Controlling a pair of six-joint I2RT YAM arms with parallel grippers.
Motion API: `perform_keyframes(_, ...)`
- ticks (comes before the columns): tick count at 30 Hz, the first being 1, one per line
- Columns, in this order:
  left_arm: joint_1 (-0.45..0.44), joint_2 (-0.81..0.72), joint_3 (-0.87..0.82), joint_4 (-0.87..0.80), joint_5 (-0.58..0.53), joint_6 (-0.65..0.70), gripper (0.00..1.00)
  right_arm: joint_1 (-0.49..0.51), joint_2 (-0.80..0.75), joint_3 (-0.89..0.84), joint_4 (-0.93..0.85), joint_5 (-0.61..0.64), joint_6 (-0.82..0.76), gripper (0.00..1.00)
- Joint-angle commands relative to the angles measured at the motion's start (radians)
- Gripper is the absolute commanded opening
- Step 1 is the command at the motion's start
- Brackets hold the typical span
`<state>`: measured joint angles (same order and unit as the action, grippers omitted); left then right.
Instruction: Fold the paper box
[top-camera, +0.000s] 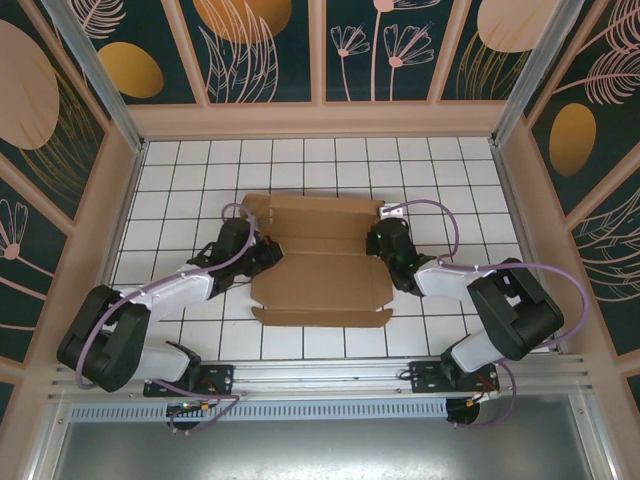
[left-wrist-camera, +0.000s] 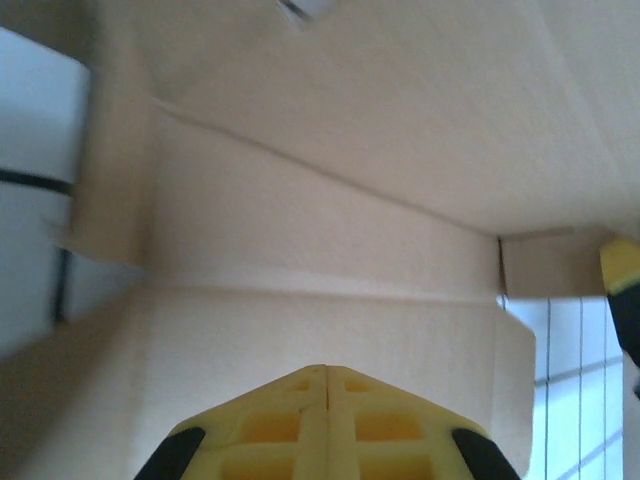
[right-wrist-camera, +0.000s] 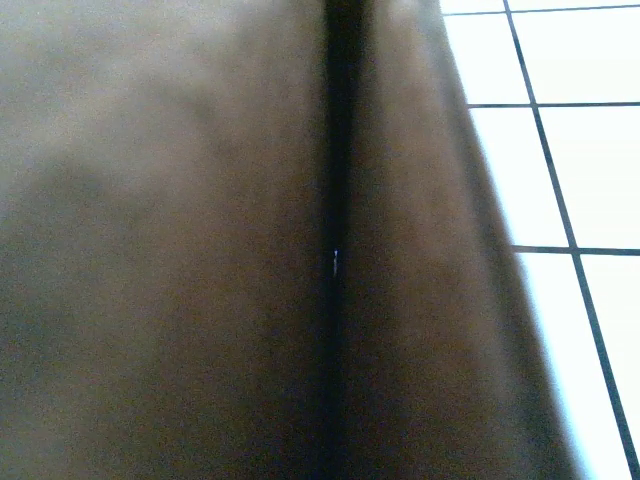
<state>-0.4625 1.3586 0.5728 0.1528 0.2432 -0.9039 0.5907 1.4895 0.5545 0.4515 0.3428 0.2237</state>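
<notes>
Box lies mostly flat mid-desk, btwn both arms. L claw is at its left edge, yellow fingers clenched nearly shut, most likely w/ the thin cardboard btwn them. R claw is at the right edge, also clenched; can't tell whether it pinches cardboard.

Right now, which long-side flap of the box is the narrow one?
The near flap: a thin strip along the paper box's front edge. The far flap is a wide panel.

1 paper box, 1 table, 2 pincers: left pincer, right pincer
</notes>
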Motion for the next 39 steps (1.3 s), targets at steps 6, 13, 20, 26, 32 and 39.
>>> perform_keyframes(6, 0.069, 0.009, 0.042, -0.067, -0.047, 0.088, 0.00, 0.002, 0.026, 0.010, -0.011, 0.002, 0.017, 0.00)
perform_keyframes(13, 0.095, 0.018, 0.087, -0.105, -0.094, 0.118, 0.00, 0.004, 0.028, 0.013, -0.014, -0.002, 0.010, 0.00)
perform_keyframes(20, 0.129, 0.012, 0.105, -0.130, -0.129, 0.123, 0.00, 0.003, 0.024, 0.017, -0.021, 0.003, -0.006, 0.00)
perform_keyframes(26, 0.134, 0.030, 0.123, -0.148, -0.181, 0.128, 0.00, 0.007, 0.031, 0.019, -0.016, -0.002, -0.006, 0.00)
perform_keyframes(32, 0.137, 0.074, 0.145, -0.196, -0.251, 0.138, 0.00, 0.016, 0.038, 0.021, -0.014, 0.001, -0.007, 0.00)
perform_keyframes(39, 0.135, 0.137, 0.141, -0.189, -0.219, 0.126, 0.00, 0.022, 0.045, 0.025, -0.012, 0.001, -0.002, 0.00)
